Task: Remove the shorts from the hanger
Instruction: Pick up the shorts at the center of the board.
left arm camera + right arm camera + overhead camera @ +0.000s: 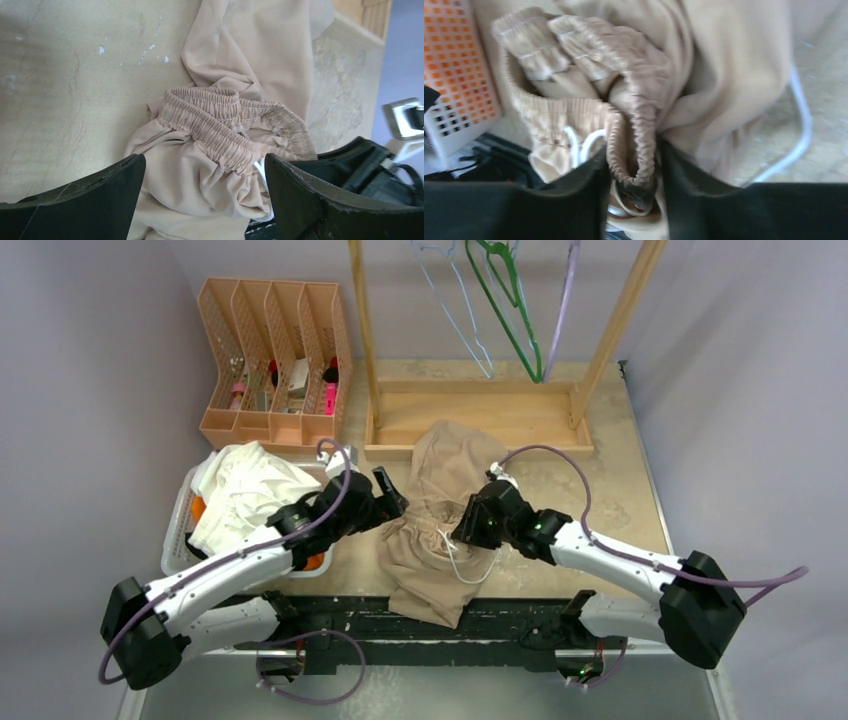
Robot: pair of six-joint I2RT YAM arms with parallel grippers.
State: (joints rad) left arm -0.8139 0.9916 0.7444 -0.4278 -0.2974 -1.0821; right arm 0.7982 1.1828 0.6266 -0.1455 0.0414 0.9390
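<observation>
One pair of beige shorts (445, 465) stretched far-to-near, right tool (634, 177) opening around waistband (220, 127), left tool (204, 162) spread wide

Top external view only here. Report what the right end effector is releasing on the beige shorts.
Observer: Right wrist shows the right end effector opening around the elastic waistband of the beige shorts.
Operator: Now give me the left end effector's state.
Observer: Left wrist shows the left end effector open, fingers wide apart, gripping nothing.
Operator: Say where the drawstring is.
Observer: Right wrist: white drawstring loops out of the waistband just left of the fingertips.
</observation>
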